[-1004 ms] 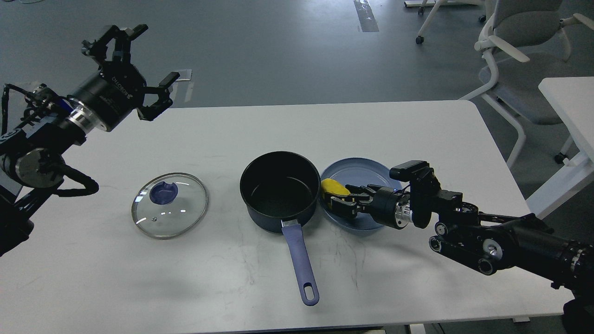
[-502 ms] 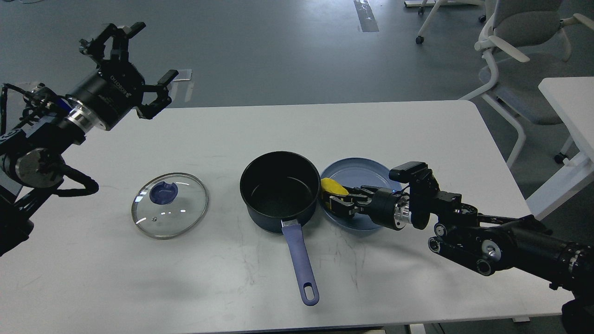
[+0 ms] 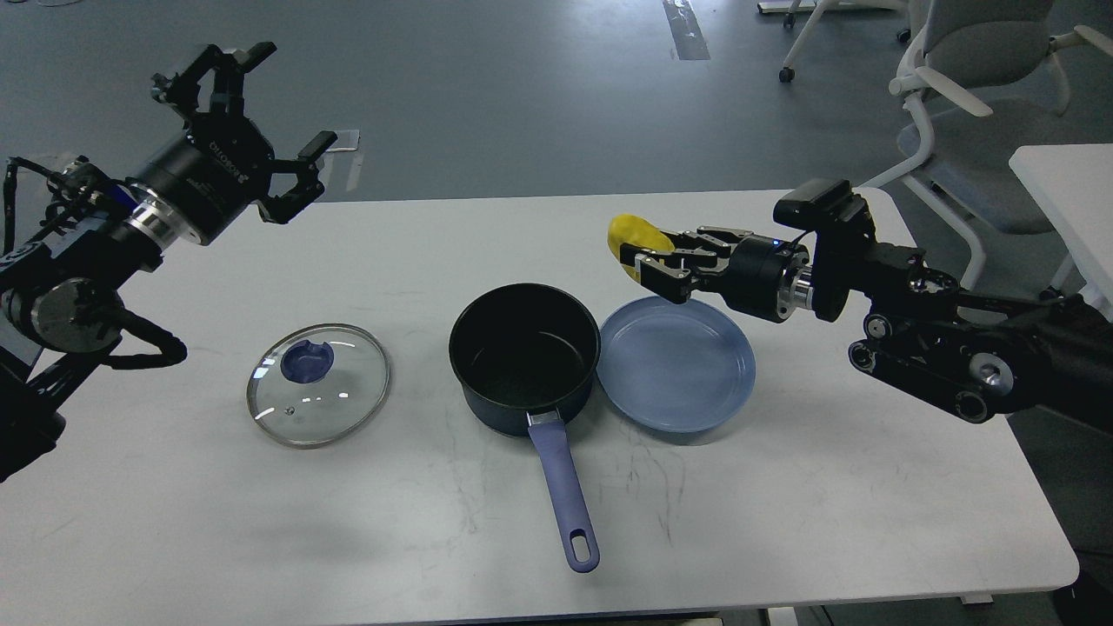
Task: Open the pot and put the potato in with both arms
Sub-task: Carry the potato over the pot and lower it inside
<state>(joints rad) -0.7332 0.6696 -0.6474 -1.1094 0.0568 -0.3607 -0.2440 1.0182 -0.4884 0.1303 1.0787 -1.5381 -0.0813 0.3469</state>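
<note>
Two pincers, left pincer (image 3: 261, 130) spread wide, mirrored ROBOTIQ lettering, right pincer (image 3: 639, 256) clamping yellow potato (image 3: 633, 235).

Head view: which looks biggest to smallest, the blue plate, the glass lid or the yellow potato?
1. Blue plate and glass lid: these look close in size, so I won't rank them.
2. Potato, clearly smallest, held up in the right pincer.

Right tool (image 3: 642, 258) grips potato (image 3: 631, 235) above plate (image 3: 696, 409), beside open pot (image 3: 524, 352).
</note>
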